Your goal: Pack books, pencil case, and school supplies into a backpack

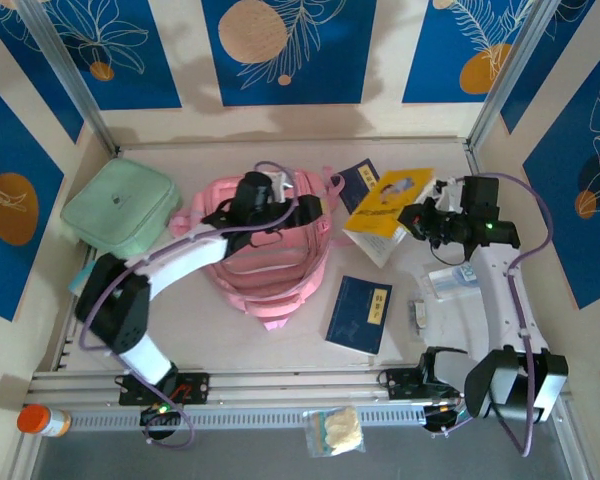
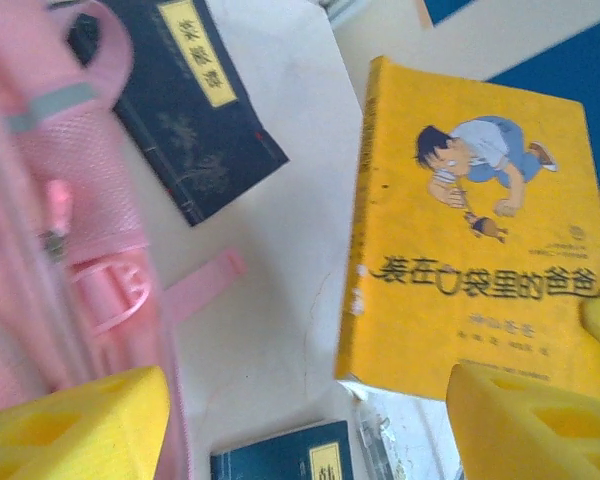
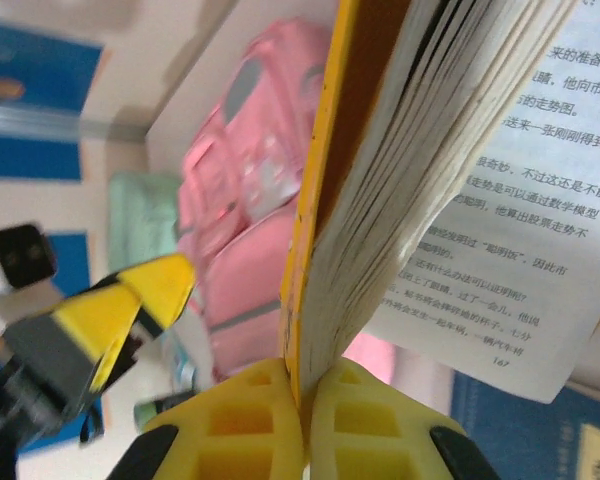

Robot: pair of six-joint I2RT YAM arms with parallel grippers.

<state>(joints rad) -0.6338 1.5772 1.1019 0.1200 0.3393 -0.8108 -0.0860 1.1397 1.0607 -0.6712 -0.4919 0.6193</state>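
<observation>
Top view, edges and room:
- Patterned walls (image 1: pixel 290 50) close off the table (image 1: pixel 280 350) at 9, 12 and 3 o'clock.
- Bare tabletop lies at 6 o'clock, between the backpack (image 1: pixel 265 255) and the near rail. There is also a narrow lane between the backpack and the books.
- An orange bottle (image 1: pixel 35 420) sits off the near edge at 7 o'clock, and a plastic bag (image 1: pixel 335 432) at 6.

Containers:
- The pink backpack lies flat, left of centre, with its long axis 12 to 6. Its inside cannot be seen.
- The mint pouch (image 1: pixel 120 205) is at 10 o'clock, just beside the backpack, and is closed.

Books:
- The yellow book (image 1: pixel 388 205) is at 1 o'clock, tilted off the table. Its long axis runs about 7 to 1.
- One navy book (image 1: pixel 360 312) lies flat at 5 o'clock.
- A second navy book (image 1: pixel 358 185) is partly under the yellow one's far edge.

Grippers:
- The right gripper (image 3: pixel 302 400) has its jaws pressed together, pinching the yellow book's cover and a few pages. The remaining pages fan open.
- The left gripper (image 2: pixel 300 430) hovers over the backpack's far end at 12 o'clock, jaws spread and holding nothing.
</observation>
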